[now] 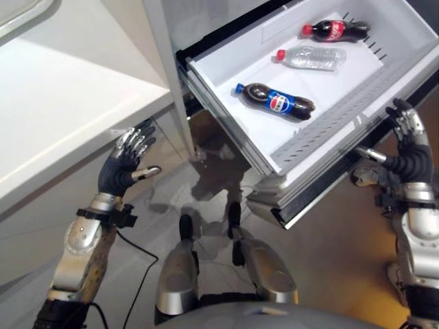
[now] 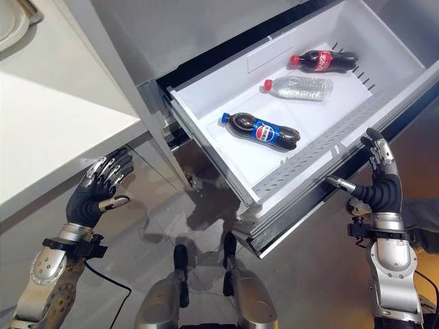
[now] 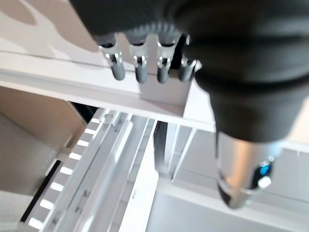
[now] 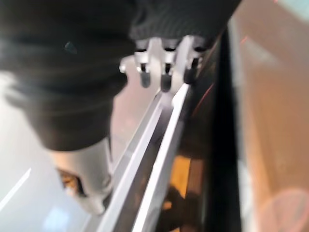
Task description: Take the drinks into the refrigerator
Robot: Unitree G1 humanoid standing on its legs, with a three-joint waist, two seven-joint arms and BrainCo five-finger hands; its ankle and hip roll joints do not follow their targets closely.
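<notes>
Three drinks lie on their sides in the pulled-out white refrigerator drawer [image 1: 343,130]. In the left eye view, a cola bottle with a blue label [image 1: 276,101] lies nearest the drawer's front. A clear bottle with a red cap [image 1: 310,57] lies behind it, and a cola bottle with a red label [image 1: 335,30] lies farthest back. None of the three touches another. The left hand [image 1: 122,168] is raised below the edge of the white bench [image 1: 68,103], well apart from the drawer. Its fingers are straight and spread and hold nothing. The right hand [image 1: 410,152] is raised just beside the drawer's front edge, at the drawer's right end. Its fingers are also straight and relaxed, the thumb held out to the side, with nothing in them.

The right eye view gives the same layout, with the right thumb and fingertips overlapping the drawer's front.

In the left wrist view, the left hand's dark-tipped fingers [image 3: 140,67] point straight toward the white underside of the bench, clear of it, and part of the drawer's slotted side rail shows beyond.

In the right wrist view, the right hand's fingers [image 4: 164,72] reach straight out over the drawer's pale front rim. I cannot tell whether they touch it.
</notes>
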